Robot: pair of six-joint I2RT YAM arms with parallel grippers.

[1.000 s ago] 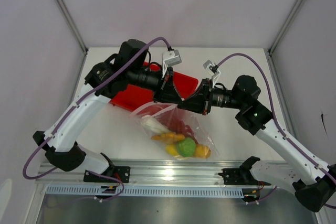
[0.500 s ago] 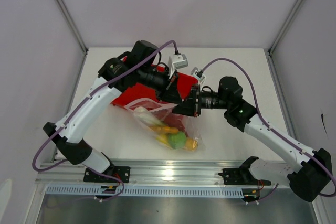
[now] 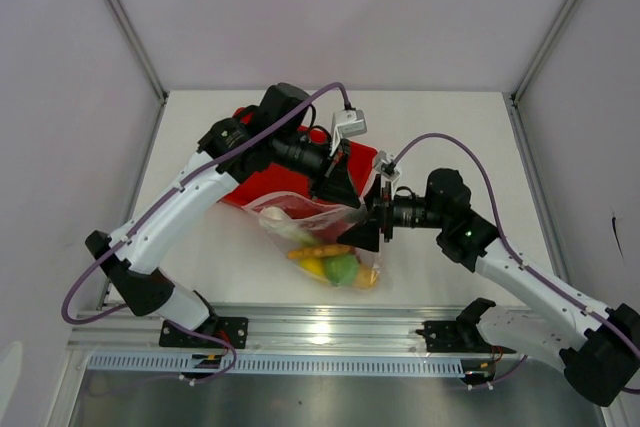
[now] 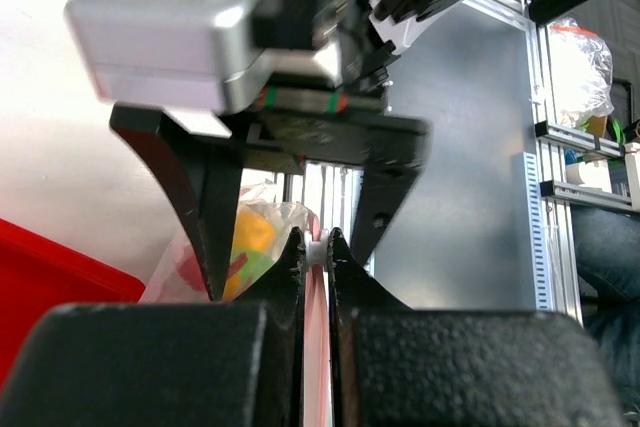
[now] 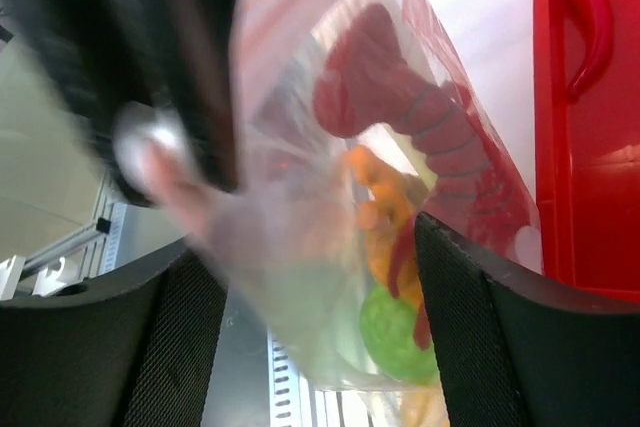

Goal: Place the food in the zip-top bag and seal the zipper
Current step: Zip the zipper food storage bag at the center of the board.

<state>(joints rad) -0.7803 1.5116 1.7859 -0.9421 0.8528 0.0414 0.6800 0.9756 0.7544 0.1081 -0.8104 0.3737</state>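
Sealing the bag (image 3: pixel 300 215) of food (image 3: pixel 335 265): clamps the zipper (image 4: pixel 316 347) at 12 o'clock in the left gripper (image 4: pixel 316 247), holds the right gripper (image 3: pixel 372 219) open at 3 o'clock, likely needs pinching and sliding next.

You have bright, even light from above, with glare on the rail (image 3: pixel 320 327). Ahead of your right hand (image 5: pixel 305 237), the bag (image 5: pixel 290 277) smears with motion blur.

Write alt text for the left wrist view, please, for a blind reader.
The left gripper is shut on the zipper of the zip-top bag. Beyond it the right gripper stands open, food visible between its fingers, a red tray lower left.
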